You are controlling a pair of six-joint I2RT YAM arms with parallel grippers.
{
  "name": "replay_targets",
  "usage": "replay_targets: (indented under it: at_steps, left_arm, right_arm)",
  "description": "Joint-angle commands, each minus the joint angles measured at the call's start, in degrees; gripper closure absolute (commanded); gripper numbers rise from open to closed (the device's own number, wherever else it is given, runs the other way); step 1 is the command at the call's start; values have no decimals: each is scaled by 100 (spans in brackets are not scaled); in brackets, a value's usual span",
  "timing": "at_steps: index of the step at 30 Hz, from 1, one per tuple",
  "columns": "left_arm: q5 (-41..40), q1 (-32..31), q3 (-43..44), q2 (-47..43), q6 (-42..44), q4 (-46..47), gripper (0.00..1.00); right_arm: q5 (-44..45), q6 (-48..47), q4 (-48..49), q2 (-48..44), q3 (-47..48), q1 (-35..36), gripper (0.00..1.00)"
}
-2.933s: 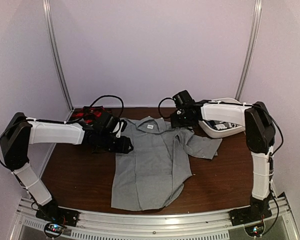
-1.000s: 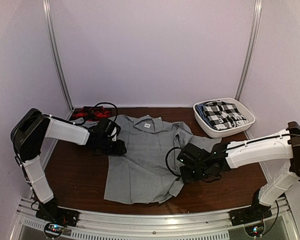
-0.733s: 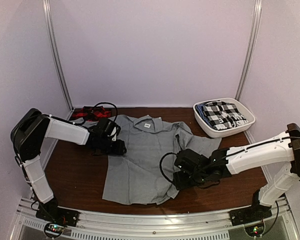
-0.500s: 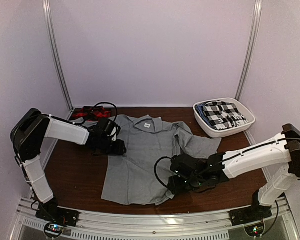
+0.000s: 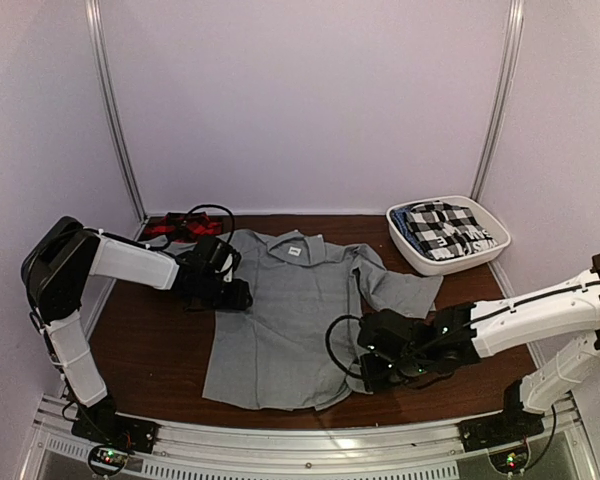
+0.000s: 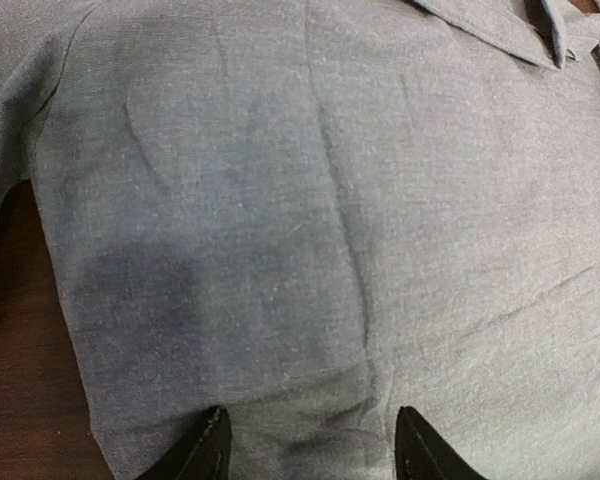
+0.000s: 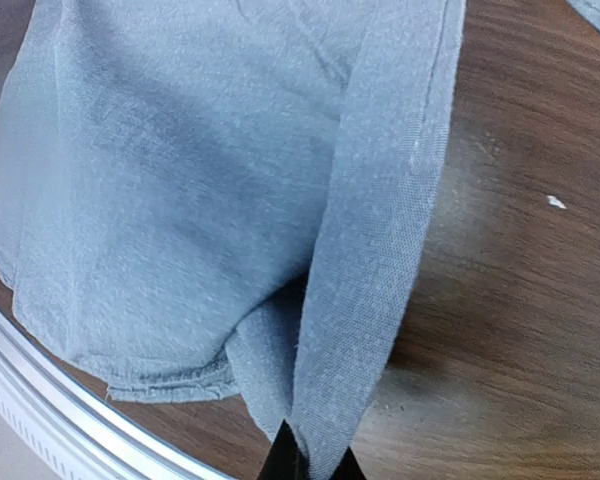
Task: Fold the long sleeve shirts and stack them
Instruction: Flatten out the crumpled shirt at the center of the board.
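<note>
A light grey long sleeve shirt (image 5: 280, 320) lies spread flat on the brown table (image 5: 150, 345), collar toward the back. My left gripper (image 5: 242, 295) rests on its left side near the shoulder. In the left wrist view the left gripper (image 6: 310, 455) is open, fingertips (image 6: 208, 455) pressed on the grey shirt (image 6: 280, 200) with a small wrinkle between them. My right gripper (image 5: 365, 378) is at the shirt's front right corner. In the right wrist view the right gripper (image 7: 305, 468) is shut on a raised fold of the grey shirt (image 7: 380, 250). A red-and-black plaid shirt (image 5: 175, 228) lies bunched at the back left.
A white basket (image 5: 410, 262) with black-and-white checked cloth (image 5: 445, 232) stands at the back right. The aluminium front rail (image 5: 300, 440) runs close below the shirt's hem, also seen as the rail (image 7: 40, 400) in the right wrist view. A shirt sleeve (image 5: 410, 292) lies out to the right.
My right gripper came down the shirt's right side to the front corner, shut on the cloth there, and drew slightly to the right. The left arm has moved a little down and to the left.
</note>
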Motion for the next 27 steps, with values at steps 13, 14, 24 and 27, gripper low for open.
replay_targets:
  at_steps: [13,14,24,27]
  left_arm:
    - [-212,219,-131,71,55,-516,42]
    - [-207,219,-116,59,75,-531,42]
    - [212,210,249,-267,239,-854,36]
    - [369,174,326,-618,245,-1048,31]
  right_arm:
    - [243,-107,-2009,-825,-630,-474,93]
    - [108,-98,-1911,-800,-779,-472,93]
    - [-29,-162,-1848,-1097,-581,-432,70]
    - [386,-243,-2147,-1188,-43,-442,47]
